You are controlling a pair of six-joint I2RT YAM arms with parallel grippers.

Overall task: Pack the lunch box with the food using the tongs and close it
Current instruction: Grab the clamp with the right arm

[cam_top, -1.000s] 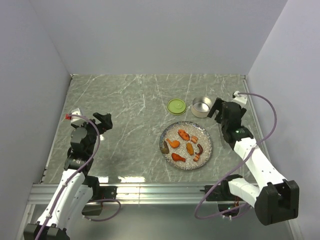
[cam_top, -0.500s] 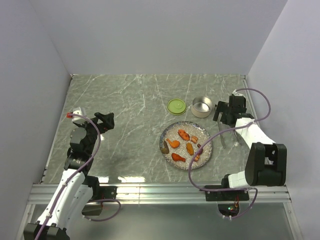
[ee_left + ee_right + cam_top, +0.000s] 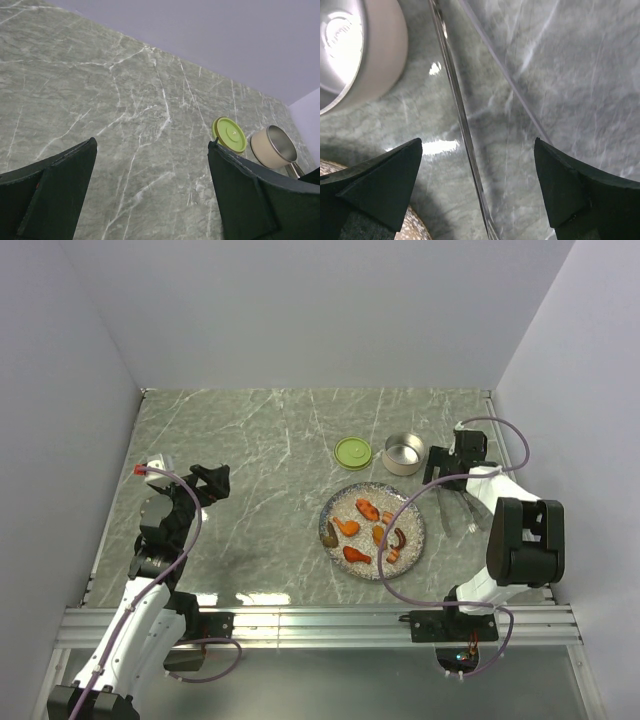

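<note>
Right wrist: tongs (image 3: 462,120) lie below the wide-spread right tool (image 3: 478,145).

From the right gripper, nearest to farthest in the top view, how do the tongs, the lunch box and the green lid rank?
1. tongs: under the right gripper.
2. lunch box: just to its left.
3. green lid: farther left, past the lunch box.

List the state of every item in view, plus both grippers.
lunch box: upright, open, no food visible inside
lid: off, flat on the table beside the lunch box
food: on the plate
tongs: lying on the table, not held
left gripper: open, empty
right gripper: open, empty, over the tongs
</note>
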